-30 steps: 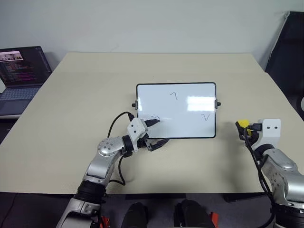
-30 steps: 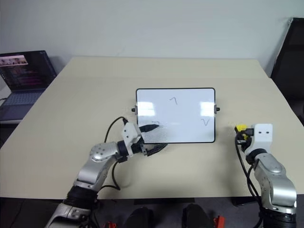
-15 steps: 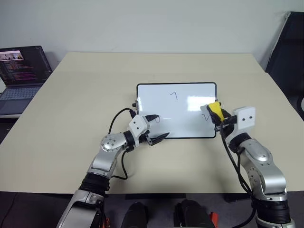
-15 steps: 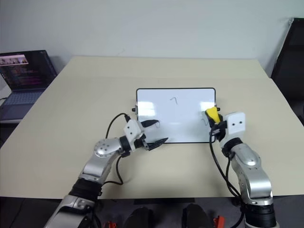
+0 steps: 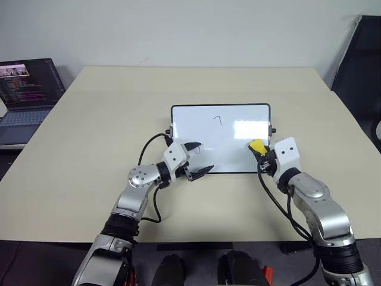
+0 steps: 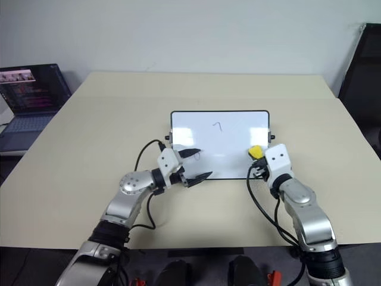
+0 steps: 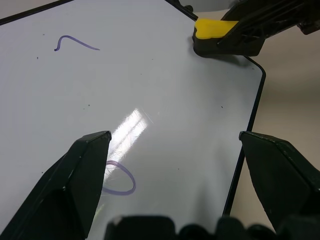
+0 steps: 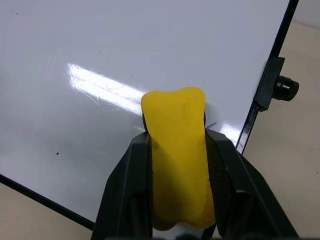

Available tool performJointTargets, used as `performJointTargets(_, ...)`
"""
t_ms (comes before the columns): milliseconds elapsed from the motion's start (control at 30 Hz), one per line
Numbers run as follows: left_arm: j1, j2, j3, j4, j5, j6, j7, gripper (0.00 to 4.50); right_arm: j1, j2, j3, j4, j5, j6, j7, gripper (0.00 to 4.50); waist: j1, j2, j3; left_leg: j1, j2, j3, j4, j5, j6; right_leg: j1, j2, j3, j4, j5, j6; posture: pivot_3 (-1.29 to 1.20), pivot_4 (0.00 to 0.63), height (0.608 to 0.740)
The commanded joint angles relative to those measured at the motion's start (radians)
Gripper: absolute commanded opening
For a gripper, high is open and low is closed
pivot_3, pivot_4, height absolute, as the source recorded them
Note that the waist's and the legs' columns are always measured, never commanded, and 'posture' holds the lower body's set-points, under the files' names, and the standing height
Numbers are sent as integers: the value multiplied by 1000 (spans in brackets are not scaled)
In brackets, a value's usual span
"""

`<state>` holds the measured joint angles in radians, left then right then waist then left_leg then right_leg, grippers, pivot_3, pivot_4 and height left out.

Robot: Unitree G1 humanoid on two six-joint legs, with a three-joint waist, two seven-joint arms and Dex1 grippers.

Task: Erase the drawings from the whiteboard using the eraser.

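Whiteboard [image 5: 221, 138] lies flat mid-table [image 5: 89, 131], long side running left-right, black knobs on the short ends. Right gripper [image 8: 176, 131] is clamped tight on the eraser [image 5: 257, 146], yellow block squeezed between both black fingers, sitting over the board's right part near the right edge and its knob; the head view can't say if it touches, though the right wrist view shows a short bit of marker line peeking out just beside the eraser's tip. Left gripper [image 5: 194, 159] is spread wide with nothing in it, at the board's near-left corner: one finger over the white surface, the other over the near frame edge. Drawings [image 5: 218, 120]: hook mark in the far-middle of the board, loop [image 7: 120, 177] near the left gripper's finger; the V isn't discernible at the eraser. Laptop [image 5: 27, 95] sits far left, off the table, screen lit.
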<state>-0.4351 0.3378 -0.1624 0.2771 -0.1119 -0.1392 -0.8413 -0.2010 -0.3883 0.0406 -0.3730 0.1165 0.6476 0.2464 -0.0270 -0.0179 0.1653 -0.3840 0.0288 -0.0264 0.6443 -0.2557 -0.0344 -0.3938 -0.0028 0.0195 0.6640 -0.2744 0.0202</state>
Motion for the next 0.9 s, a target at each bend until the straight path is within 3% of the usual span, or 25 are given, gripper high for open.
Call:
performJointTargets(33,-11,2,4,-33,-3,-8,1,4500,32,-37,-14,-26,-23,65,5,1082,0,0,0,0,0,0,0,0,0,0,0,0,0,0,0,0,150,740)
performJointTargets(367,-7,3,6,-36,-5,-3,4,4500,151,-92,-71,-126,-8,142,50,1082,-1,-1,0,2,0,0,0,0,0,2,0,0,-1,0,1,0,150,740)
performJointTargets(900,-17,5,6,-20,-3,-10,-3,4500,-70,10,-18,35,-61,13,-2,1082,-5,-1,0,1,0,1,0,0,0,2,0,1,-2,2,2,0,150,740)
